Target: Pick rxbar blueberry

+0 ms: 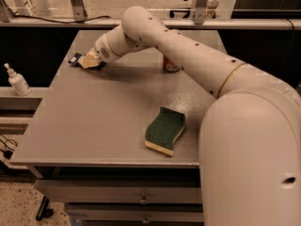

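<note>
The rxbar blueberry (pixel 75 58) is a small dark blue bar lying flat near the far left edge of the grey table (pixel 103 121). Both its ends show; the middle is hidden under my gripper. My gripper (pixel 88 60), with tan tips, is down at the table surface right on the bar's middle. The white arm reaches to it from the right across the back of the table.
A green sponge with a yellow underside (pixel 164 130) lies near the front edge. An orange-red soda can (pixel 170 65) stands at the back, partly hidden behind the arm. A white pump bottle (pixel 18 81) stands on a ledge left of the table.
</note>
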Controlling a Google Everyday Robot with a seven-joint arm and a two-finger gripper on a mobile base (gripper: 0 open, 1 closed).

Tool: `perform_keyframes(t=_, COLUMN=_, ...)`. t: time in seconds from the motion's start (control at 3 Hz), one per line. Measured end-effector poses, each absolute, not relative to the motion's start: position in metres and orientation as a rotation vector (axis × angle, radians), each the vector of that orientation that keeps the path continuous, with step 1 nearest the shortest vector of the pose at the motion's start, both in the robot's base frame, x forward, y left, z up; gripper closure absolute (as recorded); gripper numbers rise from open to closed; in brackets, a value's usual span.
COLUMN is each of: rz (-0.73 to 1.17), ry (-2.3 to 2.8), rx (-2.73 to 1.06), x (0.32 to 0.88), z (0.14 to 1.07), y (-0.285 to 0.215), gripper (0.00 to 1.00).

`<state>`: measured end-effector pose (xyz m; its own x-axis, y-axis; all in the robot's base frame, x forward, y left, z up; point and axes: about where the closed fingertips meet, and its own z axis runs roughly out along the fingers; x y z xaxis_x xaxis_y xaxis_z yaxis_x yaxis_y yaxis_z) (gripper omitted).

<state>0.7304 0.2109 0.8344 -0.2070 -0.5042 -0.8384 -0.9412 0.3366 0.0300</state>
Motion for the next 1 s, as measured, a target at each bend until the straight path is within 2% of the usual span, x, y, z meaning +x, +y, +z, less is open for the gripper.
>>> perform_keyframes(t=0.33, rz=0.723, ry=1.844, rx=-1.277, x=0.73, z=0.834, y=0.21, gripper=0.86)
perform_keyframes(t=0.67, rz=0.696, ry=1.835, rx=-1.281, x=0.731, z=0.845, y=0.206, gripper=1.0)
perform_keyframes(t=1.0, rz=0.637, ry=1.817, rx=-1.3, x=0.732, z=0.868, y=0.196, gripper=1.0)
